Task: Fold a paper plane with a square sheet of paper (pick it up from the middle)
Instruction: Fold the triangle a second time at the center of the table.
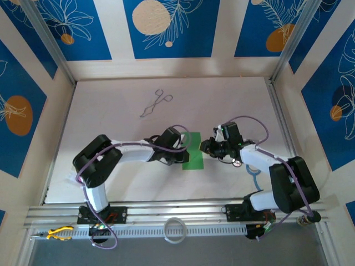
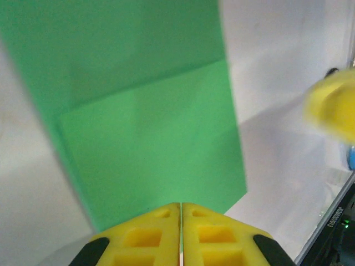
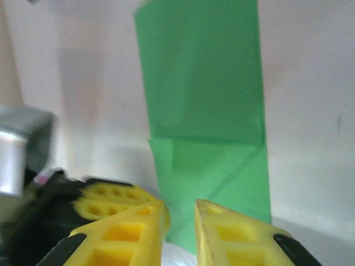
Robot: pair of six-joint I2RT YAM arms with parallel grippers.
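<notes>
Though shut, left hand (image 2: 181, 206) beside green paper (image 2: 144, 133); right hand (image 3: 180, 205) narrowly parted.

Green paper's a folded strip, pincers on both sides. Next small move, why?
Likely open the right pincer wider and back off: its jaws stand slightly apart at one edge of the green paper; the left pincer is shut at the other.

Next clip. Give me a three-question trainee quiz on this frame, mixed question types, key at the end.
1. True or false: the left claw stands wide open.
2. The green paper is: A a flat square, B a narrow folded strip, C a crumpled ball.
3. Fill in: the thin metal ___ lie on the far left part of the table.
Key: 1 false; 2 B; 3 forceps.
</notes>
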